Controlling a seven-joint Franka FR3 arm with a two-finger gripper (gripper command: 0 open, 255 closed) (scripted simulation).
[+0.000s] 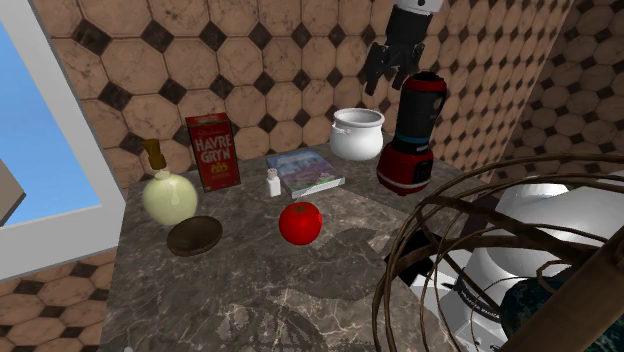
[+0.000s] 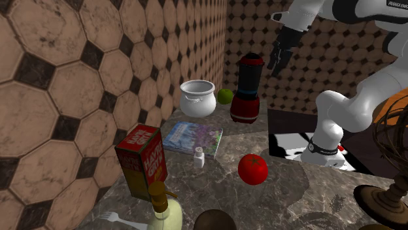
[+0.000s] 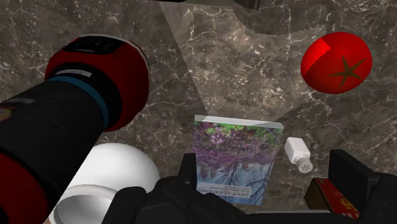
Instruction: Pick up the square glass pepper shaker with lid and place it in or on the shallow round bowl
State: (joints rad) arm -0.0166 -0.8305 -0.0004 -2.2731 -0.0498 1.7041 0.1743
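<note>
Marble with dark brown and grey veins makes the tabletop (image 1: pixel 250 295). The black two-finger hand (image 1: pixel 388 78) hangs high in the air, near the top of the tall red and black blender (image 1: pixel 410 135) and apart from it. In the wrist view the fingers (image 3: pixel 188 175) stand wide apart and clasp nothing, so the hand is released. The small white square pepper shaker (image 1: pixel 273 183) stands upright on the tabletop, just beside the edge of the flat book with a purple and green cover (image 1: pixel 306 172), between this book and the red carton box with the words "HAVRE GRYN" (image 1: pixel 213 151). From the wrist view the pepper shaker is seen far below the hand, next to the book. The shallow round dark brown bowl (image 1: pixel 194 236) lies apart from the pepper shaker, toward the shoulder view's lower left, just beside the round pale yellow bottle with a brown neck (image 1: pixel 168 195). A red tomato (image 1: pixel 300 222) rests near the middle of the tabletop, and a white round pot with two handles (image 1: pixel 357 134) stands behind the book, near the tiled wall. In the second exterior view a green apple (image 2: pixel 225 97) sits between this pot and the blender.
</note>
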